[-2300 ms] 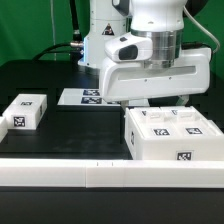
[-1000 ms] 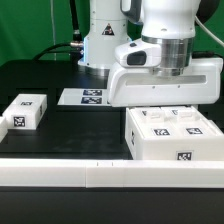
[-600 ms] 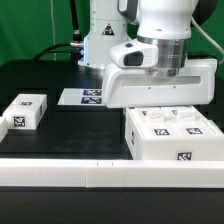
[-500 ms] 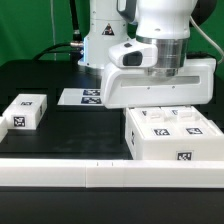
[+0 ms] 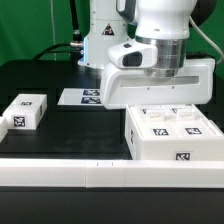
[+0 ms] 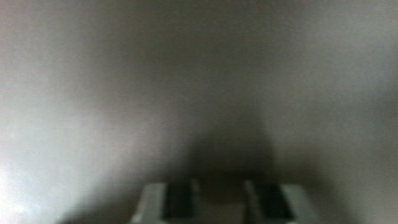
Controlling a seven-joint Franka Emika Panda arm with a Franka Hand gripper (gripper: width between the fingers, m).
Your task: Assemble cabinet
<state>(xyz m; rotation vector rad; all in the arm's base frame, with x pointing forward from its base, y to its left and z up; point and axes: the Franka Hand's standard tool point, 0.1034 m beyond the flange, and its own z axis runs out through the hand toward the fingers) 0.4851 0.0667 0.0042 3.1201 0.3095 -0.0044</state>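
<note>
The cabinet (image 5: 175, 140) is a thick white box with square tags, at the exterior view's lower right. My gripper (image 5: 160, 98) hangs close over its far side, its wide white hand filling the middle of that view. The fingertips are hidden behind the cabinet's top edge. In the wrist view, my gripper (image 6: 217, 203) shows two blurred fingers (image 6: 169, 203) standing a small gap apart. Nothing shows between them. A blurred grey-white surface (image 6: 196, 80) fills the rest of that view, very near.
A small white tagged block (image 5: 24, 111) lies at the exterior view's left. The marker board (image 5: 82, 97) lies flat behind the hand, partly hidden. A white ledge (image 5: 60, 178) runs along the table's front edge. The arm's base (image 5: 100, 30) stands at the back.
The hand has lowered a little since the earliest frame, then held nearly still. The cabinet has shifted slightly, and the small block stays where it was.
</note>
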